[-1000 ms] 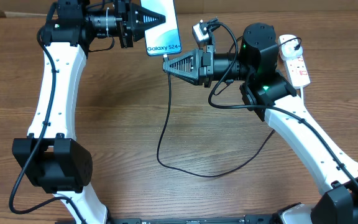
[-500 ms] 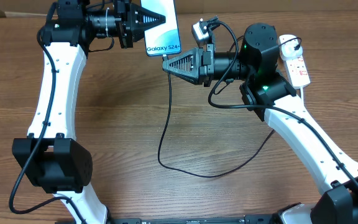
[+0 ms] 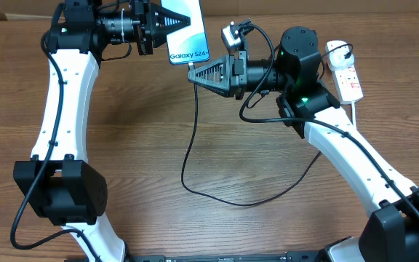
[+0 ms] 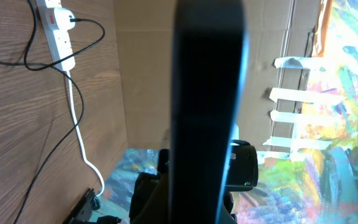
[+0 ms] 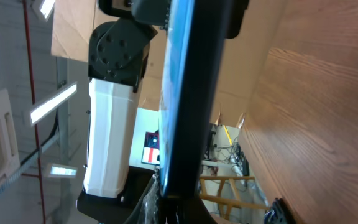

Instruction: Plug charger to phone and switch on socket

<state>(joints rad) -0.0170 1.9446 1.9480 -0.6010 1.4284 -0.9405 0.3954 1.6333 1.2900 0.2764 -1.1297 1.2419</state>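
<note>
The right claw (image 3: 193,74) is clenched on the connector end of the charger (image 3: 183,175), its black tapered fingers lying level and pointing toward the left arm. Right at its tips, touching or all but touching, is the short end of the phone (image 3: 195,40) that reads "Galaxy S24+". Whether the connector sits inside the port cannot be told, since the fingers cover it. In the right wrist view the phone (image 5: 188,93) stands straight ahead of this claw as a dark edge with a strip of light blue screen along one side.

The left claw (image 3: 184,20) is grasping the phone by its long left side, one finger laid across the screen, and holds it up off the table (image 3: 137,145) with the screen facing the overhead camera. In the left wrist view the phone (image 4: 207,93) is a dark band between this claw's fingers.

From under the right claw's tips the thin black cable drops to the table, loops out in front and passes beneath the right arm, then runs up behind the claw to the socket (image 3: 344,73). The socket lies on the table behind the right claw's wrist, well apart from the phone, with a white plug in it and its white cord (image 4: 76,118) trailing toward the table's edge
</note>
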